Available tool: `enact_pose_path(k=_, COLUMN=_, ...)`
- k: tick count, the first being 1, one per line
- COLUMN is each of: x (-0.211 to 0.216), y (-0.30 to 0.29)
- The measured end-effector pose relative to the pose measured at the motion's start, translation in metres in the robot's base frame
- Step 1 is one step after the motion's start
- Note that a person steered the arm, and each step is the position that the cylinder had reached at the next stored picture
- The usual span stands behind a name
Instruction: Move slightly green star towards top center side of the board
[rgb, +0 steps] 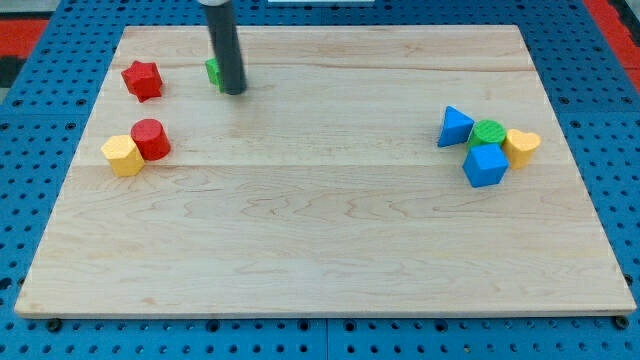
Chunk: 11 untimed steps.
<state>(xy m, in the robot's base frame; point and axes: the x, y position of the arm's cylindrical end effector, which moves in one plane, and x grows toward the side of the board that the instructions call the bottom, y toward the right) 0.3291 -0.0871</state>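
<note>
A pale wooden counter (320, 220) sits on blue pegboard. My tip (234, 91) rests at the far left, touching the green star's (213, 71) right side and mostly hiding it. There are no fingers. Pushing right from here seems awkward.

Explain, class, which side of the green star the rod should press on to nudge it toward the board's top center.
Press its left face and push rightward. The green star lies near the view's top left, so top center is to its right. My tip now covers its right side, so it must circle round first.
</note>
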Motion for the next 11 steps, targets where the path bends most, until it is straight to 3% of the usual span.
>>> enact_pose_path(k=1, x=0.015, y=-0.031)
enact_pose_path(k=2, x=-0.029, y=-0.011)
enact_pose_path(k=3, x=-0.040, y=-0.013)
enact_pose_path(k=4, x=-0.026, y=0.000)
enact_pose_path(k=5, x=-0.013, y=-0.038)
enact_pose_path(k=6, x=-0.036, y=-0.044)
enact_pose_path(k=7, x=-0.068, y=-0.002)
enact_pose_path(k=9, x=0.016, y=-0.074)
enact_pose_path(k=10, x=0.037, y=-0.107)
enact_pose_path(k=11, x=0.010, y=-0.146)
